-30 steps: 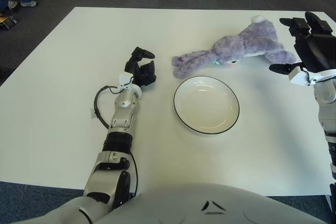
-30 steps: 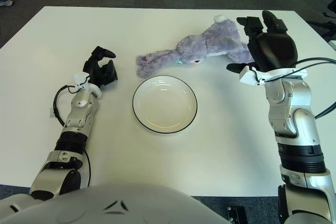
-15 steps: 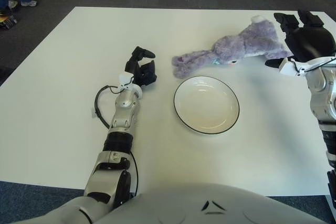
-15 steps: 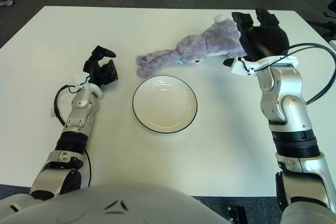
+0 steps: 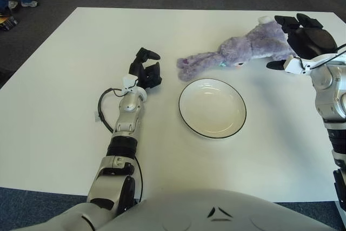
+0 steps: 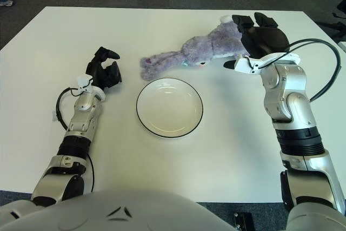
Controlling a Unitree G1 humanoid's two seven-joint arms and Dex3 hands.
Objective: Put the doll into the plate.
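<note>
Plate (image 6: 169, 106) bare (doll (image 6: 201, 48) beyond, right hand (image 6: 254, 36) over it)

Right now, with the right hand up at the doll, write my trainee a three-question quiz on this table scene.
1. True or false: the doll already lies in the plate.
2. Which hand is at the doll's rear end? A) left hand B) right hand
3. Fill in: the doll lies on the table just ____ the plate, on its far side.

Key: 1 false; 2 B; 3 beyond. The plate holds nothing, and the left hand shows left of it, apart from the doll.
</note>
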